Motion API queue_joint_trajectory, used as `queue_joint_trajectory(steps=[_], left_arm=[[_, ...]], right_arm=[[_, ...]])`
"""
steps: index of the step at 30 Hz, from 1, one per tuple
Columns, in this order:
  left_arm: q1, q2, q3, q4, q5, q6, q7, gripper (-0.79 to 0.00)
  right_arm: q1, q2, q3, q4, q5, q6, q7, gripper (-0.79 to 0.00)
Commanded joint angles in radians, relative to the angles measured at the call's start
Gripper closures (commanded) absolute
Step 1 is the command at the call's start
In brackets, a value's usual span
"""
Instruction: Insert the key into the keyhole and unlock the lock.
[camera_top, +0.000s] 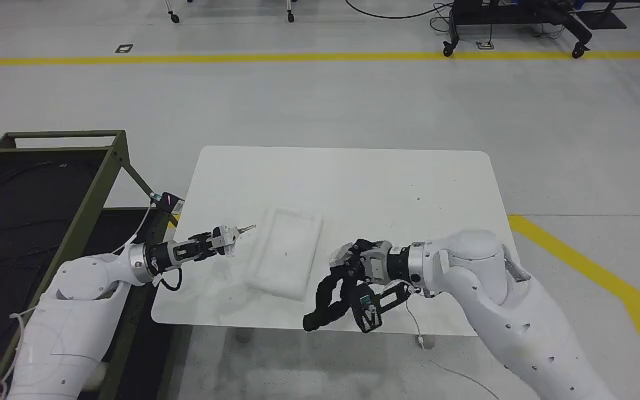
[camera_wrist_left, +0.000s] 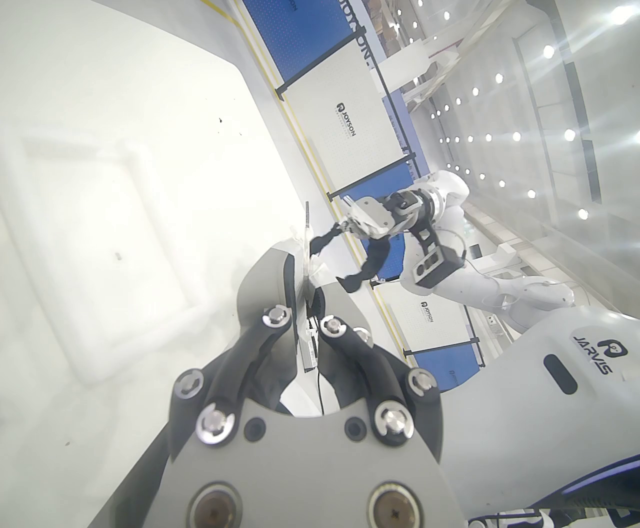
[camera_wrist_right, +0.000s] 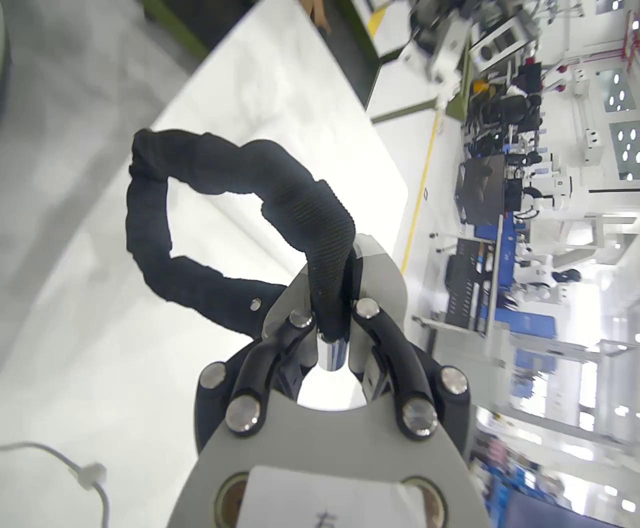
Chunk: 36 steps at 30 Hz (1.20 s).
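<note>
Key — gripped by left pincer | lock — clamped in right pincer

Cloth, bright metal and matt white

The lock pinched in the right claw wears a black woven cloth sleeve, coarse-ribbed and matt, and ends between that claw's plates in a polished, mirror-bright metal stub. The key nipped in the left claw is thin, dull grey metal. Both claws have smooth matt grey plates, black plastic-looking links and shiny round metal rivets. The counter beneath the claws is white and smooth with a faint sheen. The tray between the two claws is white and matt, and its material cannot be told.
</note>
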Motion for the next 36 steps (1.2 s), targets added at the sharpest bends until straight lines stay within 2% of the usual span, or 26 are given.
queue_joint_trajectory(steps=[1, 5, 10, 22, 25, 27, 32, 36], left_arm=[[0.000, 0.000, 0.000, 0.000, 0.000, 0.000, 0.000, 0.000], [0.000, 0.000, 0.000, 0.000, 0.000, 0.000, 0.000, 0.000], [0.000, 0.000, 0.000, 0.000, 0.000, 0.000, 0.000, 0.000], [0.000, 0.000, 0.000, 0.000, 0.000, 0.000, 0.000, 0.000], [0.000, 0.000, 0.000, 0.000, 0.000, 0.000, 0.000, 0.000], [0.000, 0.000, 0.000, 0.000, 0.000, 0.000, 0.000, 0.000], [0.000, 0.000, 0.000, 0.000, 0.000, 0.000, 0.000, 0.000], [0.000, 0.000, 0.000, 0.000, 0.000, 0.000, 0.000, 0.000]], right_arm=[[0.007, 0.001, 0.013, 0.062, 0.109, -0.017, -0.106, 0.000], [0.040, -0.004, -0.021, 0.216, 0.285, -0.025, -0.325, 0.000], [0.104, -0.015, -0.172, 0.304, 0.630, -0.025, -0.325, 0.000], [0.103, -0.016, -0.183, 0.306, 0.664, -0.018, -0.331, 0.000], [0.049, -0.029, -0.217, 0.312, 0.964, -0.025, -0.325, 0.000], [0.042, -0.041, -0.280, 0.315, 1.164, -0.025, -0.321, 0.000], [0.074, -0.072, -0.470, 0.298, 1.654, -0.025, -0.216, 0.000], [0.117, -0.106, -0.574, 0.331, 2.010, -0.025, -0.096, 0.000]])
